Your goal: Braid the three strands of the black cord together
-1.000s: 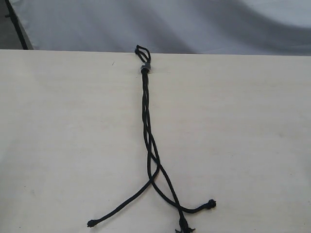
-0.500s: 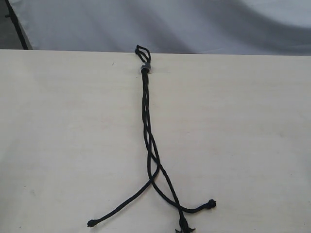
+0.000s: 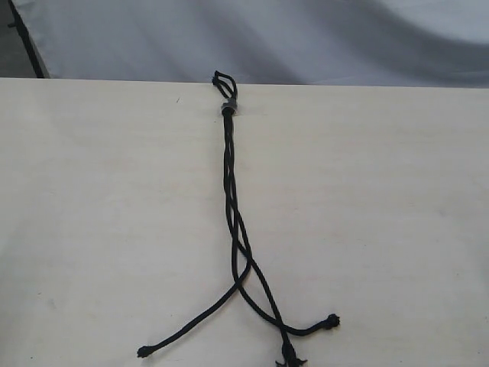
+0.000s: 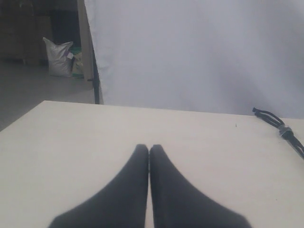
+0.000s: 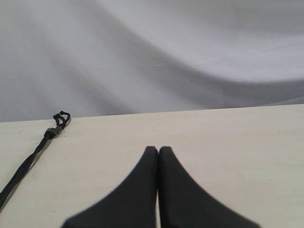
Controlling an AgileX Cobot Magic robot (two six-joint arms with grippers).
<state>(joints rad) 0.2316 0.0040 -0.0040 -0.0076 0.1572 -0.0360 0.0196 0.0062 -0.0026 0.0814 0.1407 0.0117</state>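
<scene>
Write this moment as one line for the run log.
left gripper: shut, empty | right gripper: shut, empty | black cord: flat on table, untouched, loosely crossed above, three ends spread

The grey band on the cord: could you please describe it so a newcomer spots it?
Start at the far edge of the pale table, where the black cord begins. Beside its short loops sits the grey band, the cord's only non-black spot.

We list this as a staged test bay: pale wooden table [image 3: 92,229] against a grey-white cloth backdrop [image 3: 306,38], with a filled sack [image 4: 59,57] on the bare floor [image 4: 28,90] of a dim room beyond.
</scene>
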